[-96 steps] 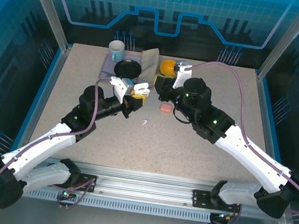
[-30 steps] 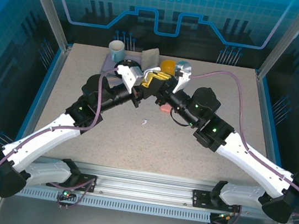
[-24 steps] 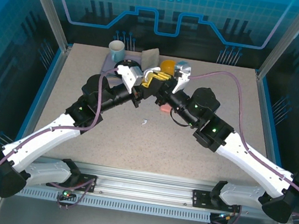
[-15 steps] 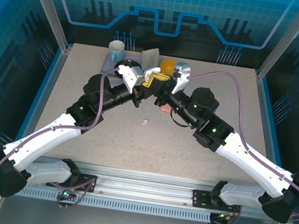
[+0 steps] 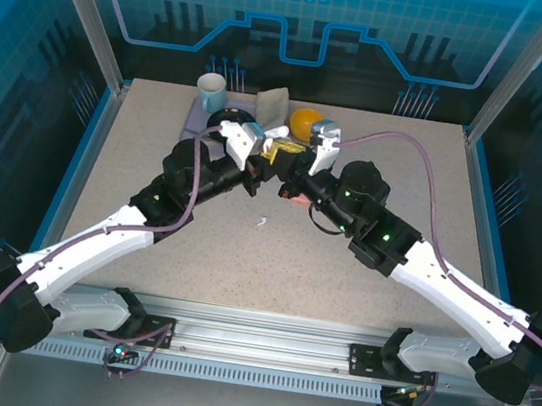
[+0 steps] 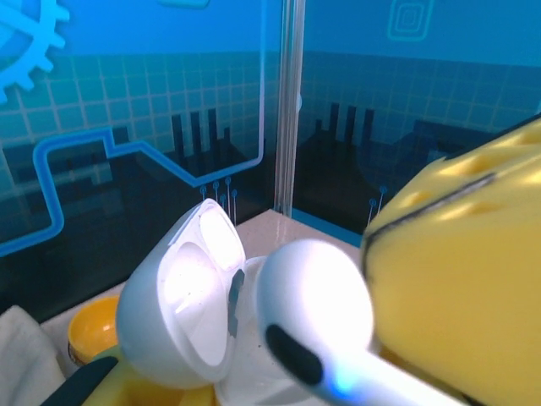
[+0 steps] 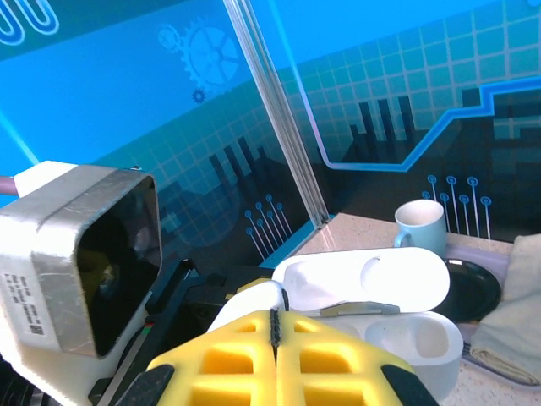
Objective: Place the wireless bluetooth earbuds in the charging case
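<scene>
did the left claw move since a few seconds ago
Yes. The left claw has moved away from the loose white earbud on the table, toward the far edge.

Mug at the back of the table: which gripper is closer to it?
Left. The left gripper, holding the white charging case, is just front-right of the mug; the right gripper is farther right, past the case.
</scene>
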`<state>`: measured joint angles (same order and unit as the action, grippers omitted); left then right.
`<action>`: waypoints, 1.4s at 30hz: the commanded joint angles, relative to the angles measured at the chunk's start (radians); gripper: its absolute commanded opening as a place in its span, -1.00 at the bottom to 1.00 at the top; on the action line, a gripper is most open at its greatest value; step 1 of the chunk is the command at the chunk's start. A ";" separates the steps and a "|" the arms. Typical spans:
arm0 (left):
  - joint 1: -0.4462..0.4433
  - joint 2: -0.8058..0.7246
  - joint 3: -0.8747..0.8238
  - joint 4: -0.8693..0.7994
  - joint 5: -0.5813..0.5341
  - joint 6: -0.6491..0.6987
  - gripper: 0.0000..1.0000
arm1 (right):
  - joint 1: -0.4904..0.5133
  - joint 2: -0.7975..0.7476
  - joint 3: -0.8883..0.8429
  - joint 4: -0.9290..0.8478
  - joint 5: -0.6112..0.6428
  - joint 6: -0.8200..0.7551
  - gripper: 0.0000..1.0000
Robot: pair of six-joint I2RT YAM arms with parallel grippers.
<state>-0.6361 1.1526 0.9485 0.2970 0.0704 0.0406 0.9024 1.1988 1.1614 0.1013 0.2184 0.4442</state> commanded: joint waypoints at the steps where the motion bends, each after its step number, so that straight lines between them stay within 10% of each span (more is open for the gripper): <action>1: -0.006 0.016 -0.039 0.058 -0.020 -0.066 -1.00 | -0.010 -0.016 -0.035 -0.027 0.035 0.031 -0.93; 26: 0.032 -0.027 -0.281 0.027 -0.154 -0.083 -1.00 | -0.114 -0.083 -0.416 -0.138 0.139 0.170 -0.98; 42: 0.110 -0.153 -0.269 -0.038 -0.159 -0.097 -1.00 | -0.107 0.286 -0.430 -0.164 0.107 0.011 -1.00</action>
<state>-0.5369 1.0229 0.6685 0.2653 -0.0750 -0.0322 0.7959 1.4433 0.6884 -0.0490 0.3328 0.5049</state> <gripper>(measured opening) 0.244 0.050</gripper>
